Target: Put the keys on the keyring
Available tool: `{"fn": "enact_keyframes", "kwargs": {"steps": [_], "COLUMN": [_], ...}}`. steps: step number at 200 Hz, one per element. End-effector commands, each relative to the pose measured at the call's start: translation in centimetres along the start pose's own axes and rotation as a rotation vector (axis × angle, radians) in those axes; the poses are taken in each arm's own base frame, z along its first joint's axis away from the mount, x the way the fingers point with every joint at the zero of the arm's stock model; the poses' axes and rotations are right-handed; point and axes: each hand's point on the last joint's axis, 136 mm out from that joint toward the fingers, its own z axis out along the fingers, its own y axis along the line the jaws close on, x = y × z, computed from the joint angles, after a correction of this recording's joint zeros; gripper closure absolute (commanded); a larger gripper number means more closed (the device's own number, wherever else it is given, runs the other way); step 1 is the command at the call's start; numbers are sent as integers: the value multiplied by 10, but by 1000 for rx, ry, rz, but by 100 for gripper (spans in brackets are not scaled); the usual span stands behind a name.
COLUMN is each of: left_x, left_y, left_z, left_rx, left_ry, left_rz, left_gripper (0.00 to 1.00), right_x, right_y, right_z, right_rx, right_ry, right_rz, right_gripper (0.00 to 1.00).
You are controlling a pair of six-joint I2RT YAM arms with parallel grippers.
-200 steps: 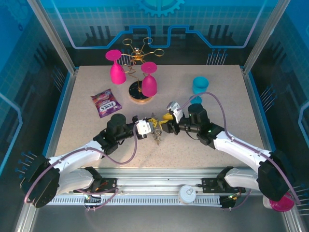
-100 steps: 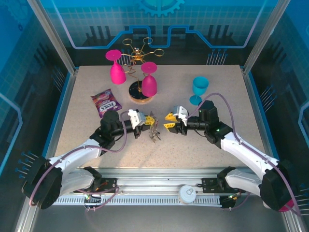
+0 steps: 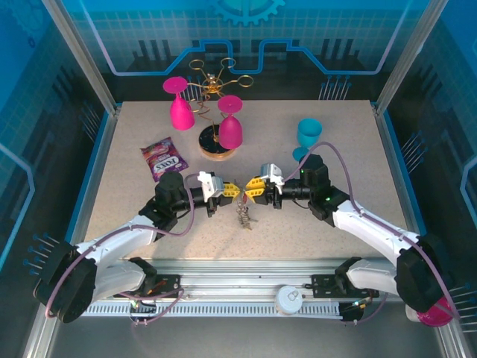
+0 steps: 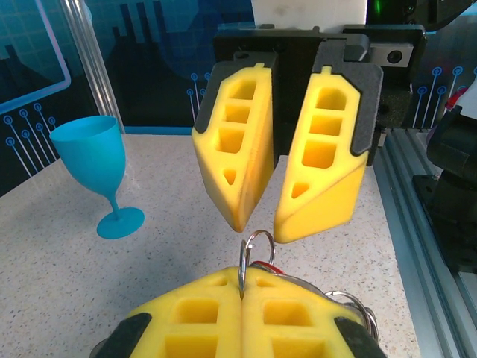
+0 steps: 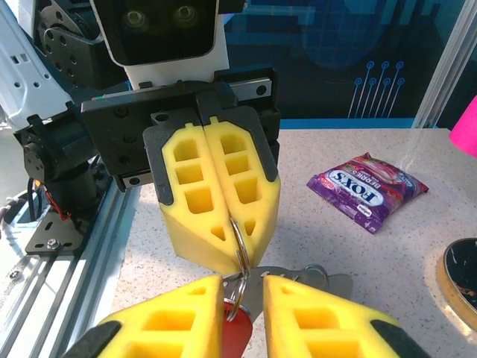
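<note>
**Top external view.** The two arms meet nose to nose just below the centre of the frame, above the speckled table (image 3: 134, 127). The left gripper (image 3: 232, 187) points toward the right of the frame and the right gripper (image 3: 252, 187) toward the left, with their yellow fingertips almost touching. The keys (image 3: 244, 215) hang as a small bunch directly beneath the meeting point. Whether they reach the tabletop cannot be told.

**Left wrist view.** At the bottom edge, the left gripper's two yellow fingers (image 4: 201, 309) are pressed fully together. They pinch a thin silvery keyring (image 4: 251, 250), which stands upright out of the seam between them. In the upper half of the frame, the right gripper's fingers taper toward the ring with a narrow gap between their tips. The top of the ring sits just under that gap.

**Right wrist view.** At the bottom edge, the right gripper's jaws stand narrowly apart, with the ring and a red tag (image 5: 237, 332) lying in the gap. Whether the pads touch the ring cannot be told. Silvery key metal shows just beyond the gap, to its right.

**Surroundings.**
- A teal goblet (image 3: 308, 134) stands upright, right of centre.
- A purple candy packet (image 3: 164, 158) lies at centre left.
- A gold wire rack (image 3: 212, 78) rises from a round wooden base (image 3: 211, 151) at upper centre.
- Two pink glasses (image 3: 179, 112) sit bowl-down at the rack.
</note>
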Motion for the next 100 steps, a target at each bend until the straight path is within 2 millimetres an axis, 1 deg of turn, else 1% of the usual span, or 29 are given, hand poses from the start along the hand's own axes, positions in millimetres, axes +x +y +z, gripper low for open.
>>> {"fn": "enact_keyframes", "kwargs": {"steps": [1, 12, 50, 60, 85, 100], "left_x": [-10, -11, -15, -17, -21, -22], "left_y": [-3, -2, -2, -2, -1, -1], "left_z": [-3, -3, -3, -3, -2, -2], "left_rx": [8, 6, 10, 9, 10, 7], "left_ry": [-43, -47, -58, -63, -74, -75], "left_rz": [57, 61, 69, 71, 68, 70], "left_gripper": [100, 100, 100, 100, 100, 100], "right_x": [-7, -7, -4, -2, 0, -1], "right_y": [2, 1, 0, 0, 1, 0], "right_z": [5, 5, 6, 7, 8, 9], "right_rx": [-19, -18, -13, -16, -26, -22], "right_ry": [-16, -13, -3, -2, -2, -11], "right_rz": [9, 16, 34, 42, 70, 85], "right_gripper": [82, 85, 98, 100, 100, 90]}}
